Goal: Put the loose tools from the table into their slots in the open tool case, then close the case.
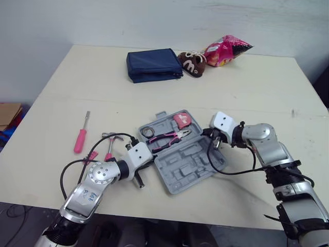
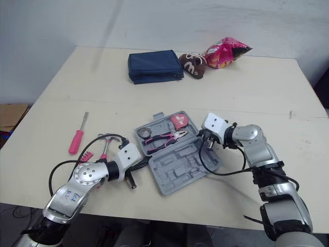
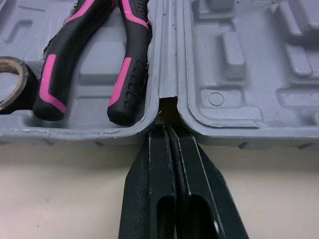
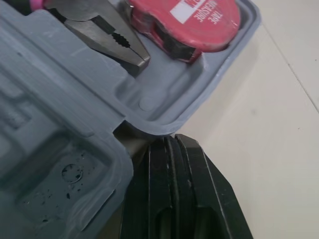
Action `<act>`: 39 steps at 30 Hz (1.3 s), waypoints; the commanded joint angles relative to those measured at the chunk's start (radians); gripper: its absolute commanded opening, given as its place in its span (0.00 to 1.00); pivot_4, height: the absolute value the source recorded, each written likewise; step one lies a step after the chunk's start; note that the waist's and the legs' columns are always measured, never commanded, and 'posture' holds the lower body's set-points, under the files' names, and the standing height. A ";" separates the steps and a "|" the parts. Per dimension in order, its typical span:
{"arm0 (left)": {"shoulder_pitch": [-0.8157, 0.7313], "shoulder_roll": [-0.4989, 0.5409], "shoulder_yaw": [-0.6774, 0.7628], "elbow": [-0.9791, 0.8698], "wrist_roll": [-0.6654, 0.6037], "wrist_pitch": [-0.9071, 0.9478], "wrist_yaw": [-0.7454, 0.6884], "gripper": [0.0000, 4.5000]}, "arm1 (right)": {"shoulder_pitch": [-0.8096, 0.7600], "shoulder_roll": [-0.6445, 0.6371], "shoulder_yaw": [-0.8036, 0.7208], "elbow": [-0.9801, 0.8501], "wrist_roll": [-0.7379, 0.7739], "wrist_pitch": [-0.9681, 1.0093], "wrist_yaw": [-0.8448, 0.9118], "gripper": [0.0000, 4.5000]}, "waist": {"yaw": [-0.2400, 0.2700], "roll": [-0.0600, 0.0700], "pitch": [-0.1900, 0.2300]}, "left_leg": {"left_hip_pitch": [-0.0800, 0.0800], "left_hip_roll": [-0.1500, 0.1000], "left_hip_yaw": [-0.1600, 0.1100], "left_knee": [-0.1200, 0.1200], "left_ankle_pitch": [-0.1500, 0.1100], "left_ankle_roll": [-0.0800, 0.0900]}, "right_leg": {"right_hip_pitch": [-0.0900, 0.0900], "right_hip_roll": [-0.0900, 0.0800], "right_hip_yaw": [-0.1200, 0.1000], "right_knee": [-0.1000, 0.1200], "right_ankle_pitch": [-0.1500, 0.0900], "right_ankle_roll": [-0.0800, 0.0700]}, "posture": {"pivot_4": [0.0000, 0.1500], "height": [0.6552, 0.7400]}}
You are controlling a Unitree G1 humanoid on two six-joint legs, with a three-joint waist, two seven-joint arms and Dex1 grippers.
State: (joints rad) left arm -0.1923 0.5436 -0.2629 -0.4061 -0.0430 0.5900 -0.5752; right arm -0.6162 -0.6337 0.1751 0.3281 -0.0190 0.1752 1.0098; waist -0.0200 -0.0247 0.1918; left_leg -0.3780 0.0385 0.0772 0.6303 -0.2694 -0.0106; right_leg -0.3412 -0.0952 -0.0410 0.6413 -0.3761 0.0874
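Note:
The grey tool case lies open in the middle of the table. Its far half holds pink-and-black pliers, a red tape measure and a black tape roll. The near half has bare slots. A pink screwdriver and a pink-handled hammer lie loose on the table to the case's left. My left gripper is shut, its tips at the notch in the case's hinge on the left end. My right gripper is shut too, its tips against the hinge at the case's right end.
A navy pouch, a brown shoe-shaped toy and a pink snack bag lie at the table's far side. A small red piece lies beside the hammer. The table's front edge runs just below the case.

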 commanded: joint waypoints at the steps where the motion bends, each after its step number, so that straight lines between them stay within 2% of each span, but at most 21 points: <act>1: -0.025 -0.026 -0.025 0.038 0.012 -0.006 -0.001 0.01 | 0.071 -0.026 -0.008 -0.142 0.074 0.061 0.084 0.00 | 0.007 0.000 0.000 | 0.000 0.000 0.000 0.000 0.000 0.000 | 0.001 0.000 0.000 0.000 0.000 0.000 | 1.00 1.00; 12: -0.092 0.028 -0.038 0.153 0.042 -0.150 -0.112 0.01 | 0.324 -0.119 -0.079 -0.487 0.189 0.261 0.116 0.00 | 0.015 0.001 0.000 | 0.000 0.000 -0.002 -0.001 -0.001 0.001 | 0.001 0.000 -0.002 -0.001 0.000 0.000 | 1.00 1.00; 25: -0.144 0.052 -0.034 0.255 0.078 -0.272 -0.175 0.01 | 0.484 -0.156 -0.157 -0.614 0.242 0.282 0.086 0.00 | 0.015 0.001 -0.001 | 0.000 0.000 -0.004 -0.002 -0.002 0.003 | 0.001 0.000 -0.004 -0.003 0.000 0.000 | 1.00 1.00; 29: -0.132 0.138 0.022 0.193 0.058 -0.288 -0.236 0.01 | 0.543 -0.219 -0.235 -0.565 0.205 0.174 0.066 0.00 | 0.015 0.001 0.000 | -0.001 0.000 -0.004 -0.002 -0.003 0.004 | 0.001 0.000 -0.004 -0.003 0.000 0.000 | 1.00 1.00; 34: -0.088 0.215 0.151 0.162 -0.056 -0.314 -0.316 0.01 | 0.636 -0.274 -0.385 -0.552 0.285 0.070 0.125 0.00 | 0.016 0.001 0.000 | -0.008 0.000 -0.007 -0.001 0.000 0.001 | -0.003 0.000 -0.007 -0.005 0.000 0.000 | 1.00 1.00; 38: 0.024 0.286 0.339 0.152 -0.197 -0.338 -0.409 0.01 | 0.744 -0.280 -0.601 -0.537 0.386 -0.006 0.188 0.00 | 0.017 0.001 0.000 | -0.009 0.000 -0.008 -0.001 0.000 0.001 | -0.002 0.000 -0.009 -0.006 0.000 0.000 | 1.00 1.00; 39: 0.055 0.294 0.413 0.172 -0.237 -0.354 -0.423 0.00 | 0.783 -0.279 -0.670 -0.544 0.437 0.035 0.206 0.07 | 0.017 0.002 0.000 | -0.009 0.000 -0.009 -0.001 -0.001 0.001 | -0.003 0.000 -0.009 -0.007 0.000 0.000 | 1.00 1.00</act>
State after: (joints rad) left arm -0.1581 0.8205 0.0419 -0.2259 -0.2140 0.2624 -0.9718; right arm 0.1400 -0.9050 -0.3821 -0.2004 0.3433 0.1972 1.1883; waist -0.0031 -0.0230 0.1919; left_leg -0.3872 0.0386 0.0684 0.6292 -0.2706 -0.0086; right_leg -0.3433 -0.0949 -0.0499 0.6348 -0.3762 0.0872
